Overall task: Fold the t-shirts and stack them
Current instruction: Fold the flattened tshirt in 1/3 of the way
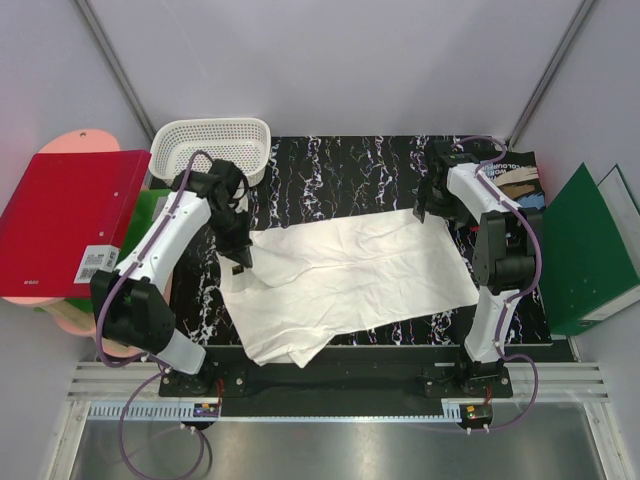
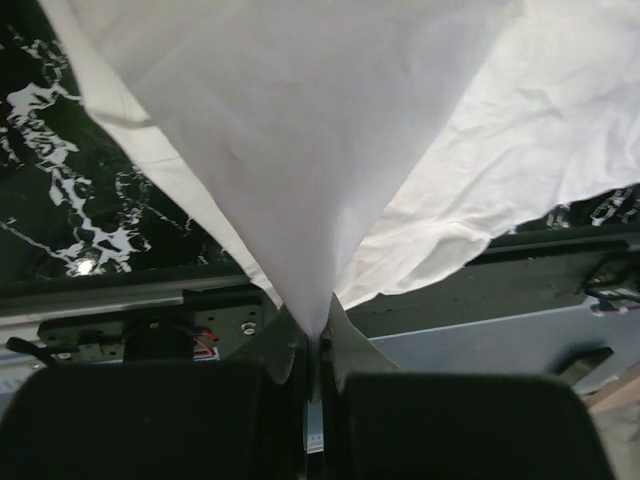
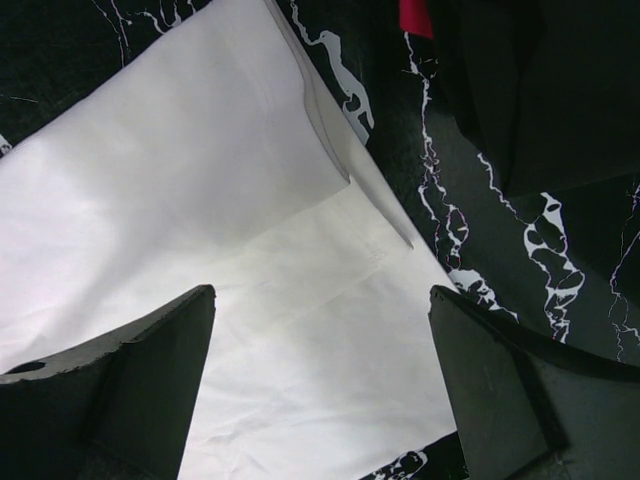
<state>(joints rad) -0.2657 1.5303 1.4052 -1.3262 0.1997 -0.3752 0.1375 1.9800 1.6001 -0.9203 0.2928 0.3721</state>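
Note:
A white t-shirt (image 1: pixel 350 275) lies spread across the black marbled table (image 1: pixel 340 170), plain side up, no lettering showing. My left gripper (image 1: pixel 241 262) is shut on the shirt's left edge; in the left wrist view the cloth (image 2: pixel 300 150) rises in a cone from the pinched jaws (image 2: pixel 318 335). My right gripper (image 1: pixel 428 205) is open and empty above the shirt's far right corner; its wrist view shows the shirt's sleeve and hem (image 3: pixel 300 260) between the spread fingers (image 3: pixel 160 350). A black shirt with printed lettering (image 1: pixel 515 175) lies at the far right, with a bit of red cloth (image 3: pixel 415 15) beside it.
A white lattice basket (image 1: pixel 212 148) stands at the back left. A red binder (image 1: pixel 70 225) lies left of the table over a green one (image 1: pixel 150 205). A green binder (image 1: pixel 590 255) stands at the right. The near rail (image 1: pixel 330 385) holds the arm bases.

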